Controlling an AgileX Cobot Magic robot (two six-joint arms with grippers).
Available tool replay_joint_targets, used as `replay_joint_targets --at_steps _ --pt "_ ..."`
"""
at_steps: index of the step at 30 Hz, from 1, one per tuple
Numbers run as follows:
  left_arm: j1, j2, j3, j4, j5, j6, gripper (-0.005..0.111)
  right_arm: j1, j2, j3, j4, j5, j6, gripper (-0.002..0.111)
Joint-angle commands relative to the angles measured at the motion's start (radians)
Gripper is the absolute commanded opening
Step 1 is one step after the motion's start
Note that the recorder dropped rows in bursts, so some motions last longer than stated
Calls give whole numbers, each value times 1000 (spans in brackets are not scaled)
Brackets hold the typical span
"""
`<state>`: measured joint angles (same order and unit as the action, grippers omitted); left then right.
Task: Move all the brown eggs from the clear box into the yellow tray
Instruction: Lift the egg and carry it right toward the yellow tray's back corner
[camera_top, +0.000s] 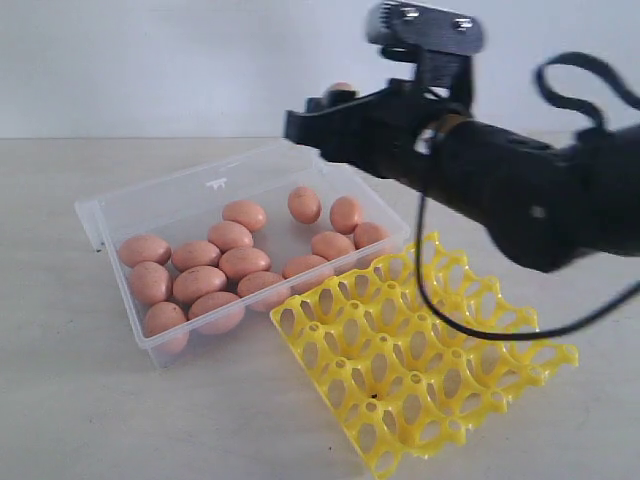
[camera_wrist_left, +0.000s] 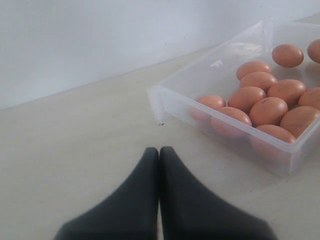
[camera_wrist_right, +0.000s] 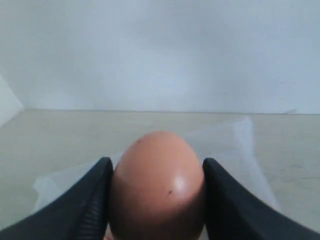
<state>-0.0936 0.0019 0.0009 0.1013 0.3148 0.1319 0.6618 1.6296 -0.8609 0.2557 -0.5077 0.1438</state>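
Observation:
Several brown eggs (camera_top: 230, 262) lie in the clear box (camera_top: 110, 215) at the left of the exterior view; the same eggs (camera_wrist_left: 267, 100) and box (camera_wrist_left: 170, 97) show in the left wrist view. The yellow tray (camera_top: 420, 360) lies to the box's right, its cups showing no eggs. My right gripper (camera_top: 335, 105) hangs high above the box's far edge, shut on one brown egg (camera_wrist_right: 157, 187) held between both fingers (camera_wrist_right: 87, 205). My left gripper (camera_wrist_left: 159, 150) is shut with nothing in it, well above the table beside the box's end.
The pale tabletop (camera_top: 60, 400) spreads round the box and tray. A black cable (camera_top: 470, 325) from the right arm droops over the tray. A plain white wall stands behind.

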Motion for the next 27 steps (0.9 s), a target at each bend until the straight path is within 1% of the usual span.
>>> replay_joint_targets --at_steps 1,2,3,4,5,6,7,8,10,12,14,17,22,27 --pt "-1 -2 -1 -8 -9 0 -4 -189 -205 208 -65 -69 43 0" --pt "-1 -2 -1 -8 -9 0 -4 -300 -224 212 -247 -45 154 0" --pt "-1 -2 -1 -8 -9 0 -4 -398 -221 202 -476 -61 363 0" --pt "-1 -2 -1 -8 -9 0 -4 -469 -203 190 -708 -101 527 0" --pt "-1 -2 -1 -8 -9 0 -4 -563 -174 165 -962 -189 747 0" --pt "-1 -2 -1 -8 -9 0 -4 -714 -109 102 -1275 -386 1027 0" --pt "-1 -2 -1 -8 -9 0 -4 -813 -32 43 -1478 -578 1134 0" --pt "-1 -2 -1 -8 -9 0 -4 -883 43 -22 -1611 -699 1229 0" --pt "-1 -2 -1 -8 -9 0 -4 -936 120 -60 -1689 -713 1256 0" --pt "-1 -2 -1 -8 -9 0 -4 -940 159 -58 -1731 -713 1228 0" --pt "-1 -2 -1 -8 -9 0 -4 -914 183 -58 -1789 -713 1212 0" --pt "-1 -2 -1 -8 -9 0 -4 -856 229 -58 -1830 -628 1199 0" --pt "-1 -2 -1 -8 -9 0 -4 -760 305 -58 -1811 -570 1129 0" --pt "-1 -2 -1 -8 -9 0 -4 -708 340 -58 -1767 -525 1048 0"
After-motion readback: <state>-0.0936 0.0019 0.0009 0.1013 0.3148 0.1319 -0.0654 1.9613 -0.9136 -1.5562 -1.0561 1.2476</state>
